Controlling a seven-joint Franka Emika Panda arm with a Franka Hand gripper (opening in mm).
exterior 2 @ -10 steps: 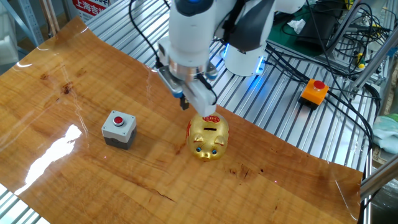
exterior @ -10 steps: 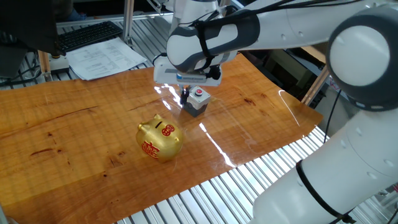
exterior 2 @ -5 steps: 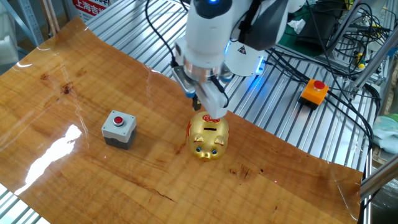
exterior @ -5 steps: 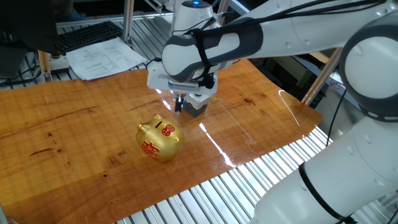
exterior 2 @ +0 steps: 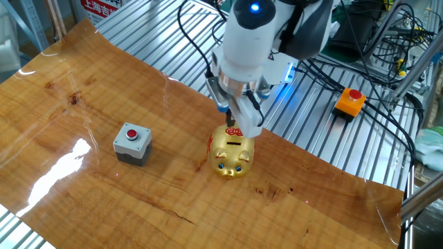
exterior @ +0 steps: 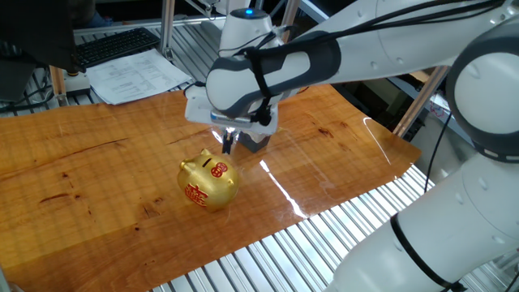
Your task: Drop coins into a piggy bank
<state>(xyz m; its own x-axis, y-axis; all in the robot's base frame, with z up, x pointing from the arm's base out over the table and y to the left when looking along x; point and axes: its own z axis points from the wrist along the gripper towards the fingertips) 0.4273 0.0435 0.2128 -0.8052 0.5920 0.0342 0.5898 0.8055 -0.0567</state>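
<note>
Wooden table (exterior: 97, 178), hand (exterior: 227, 148) just above gold piggy bank (exterior: 208, 180), grip state unclear

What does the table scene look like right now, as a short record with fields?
piggy bank: gold pig, upright on the wooden table, slot on top
tool: hovering just above the pig's back, near the slot
tool contents: too small to tell whether a coin is held
grey button box: red button on top, apart from the pig
loose coins: none visible

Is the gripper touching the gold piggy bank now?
No. In one fixed view the gripper sits just above the piggy bank, with a small gap; in the other, it overlaps the bank's top.
</note>
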